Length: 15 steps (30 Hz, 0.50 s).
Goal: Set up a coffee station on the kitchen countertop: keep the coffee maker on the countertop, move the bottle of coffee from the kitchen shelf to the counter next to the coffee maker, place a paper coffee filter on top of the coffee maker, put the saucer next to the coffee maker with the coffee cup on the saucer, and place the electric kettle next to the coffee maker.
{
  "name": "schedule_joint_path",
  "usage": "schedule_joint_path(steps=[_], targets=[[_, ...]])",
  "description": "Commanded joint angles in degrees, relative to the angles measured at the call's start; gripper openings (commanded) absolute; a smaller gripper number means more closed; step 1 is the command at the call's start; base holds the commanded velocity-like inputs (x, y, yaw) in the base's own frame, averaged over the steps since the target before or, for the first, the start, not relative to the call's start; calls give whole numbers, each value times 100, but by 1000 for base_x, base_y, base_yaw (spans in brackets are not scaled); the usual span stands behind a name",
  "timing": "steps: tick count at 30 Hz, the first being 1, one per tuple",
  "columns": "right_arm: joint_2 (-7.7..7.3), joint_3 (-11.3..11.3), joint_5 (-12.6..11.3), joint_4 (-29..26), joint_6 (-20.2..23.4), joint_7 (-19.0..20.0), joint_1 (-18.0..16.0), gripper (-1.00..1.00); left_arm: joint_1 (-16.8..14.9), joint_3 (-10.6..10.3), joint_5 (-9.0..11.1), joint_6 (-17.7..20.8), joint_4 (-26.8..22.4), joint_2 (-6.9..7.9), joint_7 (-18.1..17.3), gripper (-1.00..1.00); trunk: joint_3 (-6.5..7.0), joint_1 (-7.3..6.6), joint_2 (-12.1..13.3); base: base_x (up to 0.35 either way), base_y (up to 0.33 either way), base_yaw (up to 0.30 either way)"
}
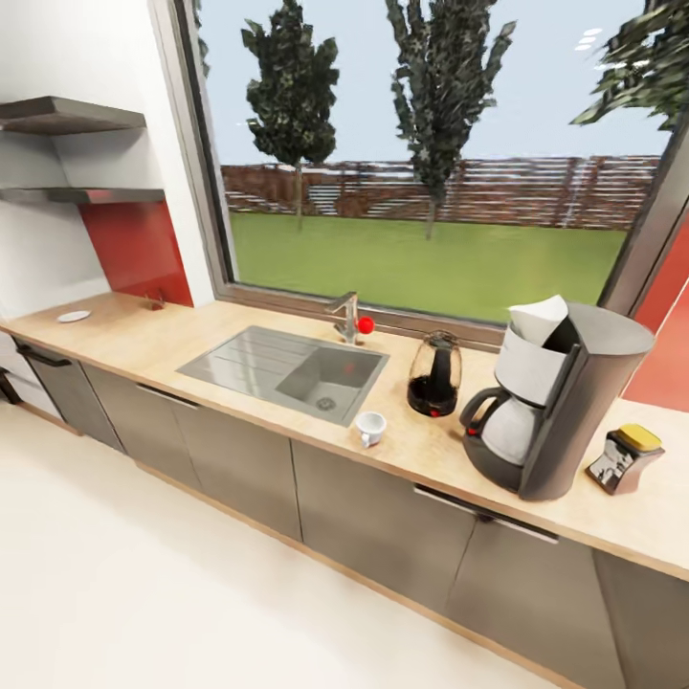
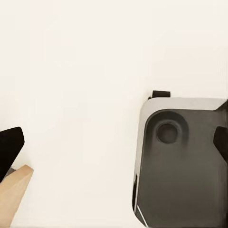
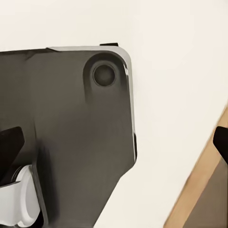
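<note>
Grippers: both hang over floor, fingers spread, empty; paper coffee filter (image 1: 539,319) atop coffee maker (image 1: 560,407), bottle of coffee (image 1: 624,457) and electric kettle (image 1: 434,375) beside it; remaining: saucer (image 1: 74,316) well apart from coffee cup (image 1: 370,428).

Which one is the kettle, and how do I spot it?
Find the sink in the long countertop. Just past its right end stands the electric kettle, in front of the window. It is a clear glass dome, shorter than the black coffee maker beside it.
</note>
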Motion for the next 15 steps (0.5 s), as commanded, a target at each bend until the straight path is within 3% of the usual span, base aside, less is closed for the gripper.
schedule_joint_path(steps=[1,15], targets=[[1,-39,0,3,-22,7,-3,100,-4,-53,44,-16,4,-20,18,100,-15,3,-11,0,0,269],[1,-39,0,3,-22,-1,-3,100,-3,-55,44,-16,63,-64,16,100,-64,3,-11,0,0,269]])
